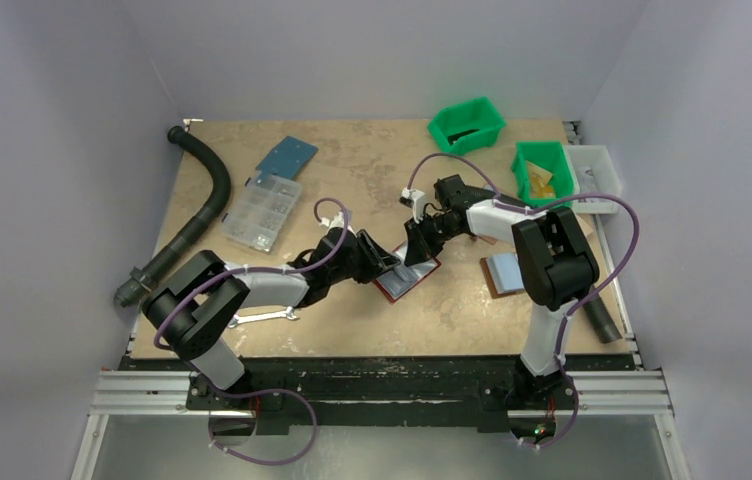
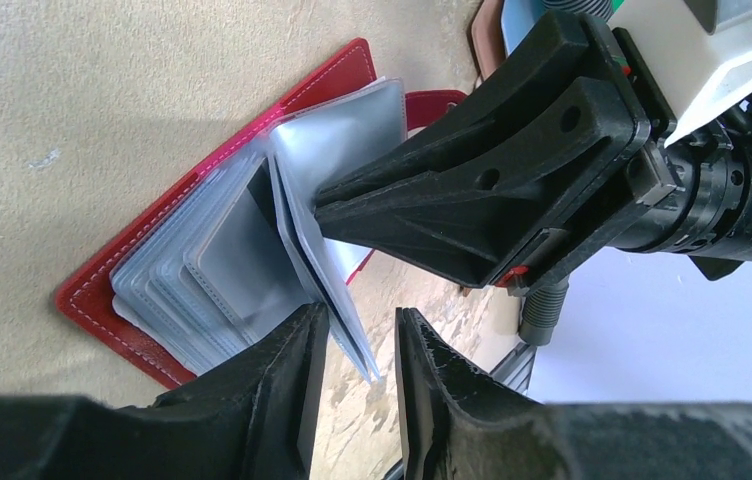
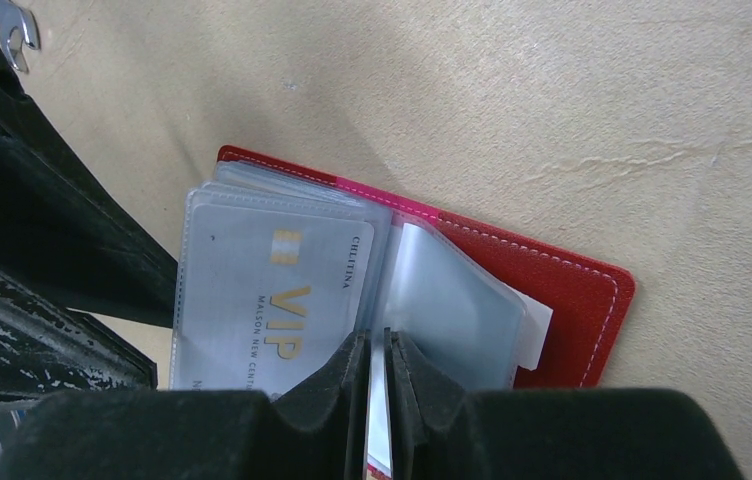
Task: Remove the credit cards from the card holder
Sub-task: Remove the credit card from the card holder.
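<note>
The card holder (image 1: 407, 277) lies open on the counter (image 1: 352, 160). The right tool (image 3: 377, 345) is clenched on one raised pocket leaf (image 2: 342, 130); the left tool (image 2: 362, 330), released, hovers just beside that leaf's edge.

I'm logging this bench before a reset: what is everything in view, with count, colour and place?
card holder: one, dark red, lying open at table centre
credit card: one visible, pale blue-grey, gold VIP print, in a clear pocket
brown folder: one, pale blue inside, right of the card holder
green bins: two, far right; the nearer one holds yellow bits
white tray: one, right edge
clear parts box: one, left
blue plate: one, beyond the box
wrench: one, silver, near left
hoses: two, black, left and right edges
table: one, tan
left hand: black, open
right hand: black, shut on a pocket leaf
</note>
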Available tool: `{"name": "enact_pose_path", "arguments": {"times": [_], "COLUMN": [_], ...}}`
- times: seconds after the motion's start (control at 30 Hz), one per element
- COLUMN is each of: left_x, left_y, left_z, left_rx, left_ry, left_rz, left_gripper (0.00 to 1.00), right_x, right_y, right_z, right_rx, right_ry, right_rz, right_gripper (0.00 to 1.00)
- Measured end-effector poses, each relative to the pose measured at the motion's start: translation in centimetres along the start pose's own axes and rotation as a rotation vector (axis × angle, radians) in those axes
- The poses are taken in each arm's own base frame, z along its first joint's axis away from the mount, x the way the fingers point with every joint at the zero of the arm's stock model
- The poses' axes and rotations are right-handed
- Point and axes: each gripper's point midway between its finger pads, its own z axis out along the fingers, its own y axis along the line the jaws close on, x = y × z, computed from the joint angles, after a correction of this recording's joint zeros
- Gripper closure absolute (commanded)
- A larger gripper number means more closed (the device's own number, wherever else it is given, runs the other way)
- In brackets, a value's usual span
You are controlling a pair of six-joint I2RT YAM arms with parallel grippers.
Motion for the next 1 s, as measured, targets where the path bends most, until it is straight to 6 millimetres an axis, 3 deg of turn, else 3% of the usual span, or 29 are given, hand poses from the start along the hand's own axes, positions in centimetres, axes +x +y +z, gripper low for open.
{"name": "enact_pose_path", "arguments": {"times": [1.0], "left_x": [-0.01], "left_y": [0.00], "left_z": [-0.25], "left_rx": [-0.040], "left_ry": [0.013], "left_rz": [-0.001], "left_gripper": [0.63], "right_x": [0.00], "right_y": [0.06], "right_z": [0.05], "right_rx": [-0.003], "right_ry": [0.000], "right_rz": [-0.001], "right_gripper": [0.81]}}
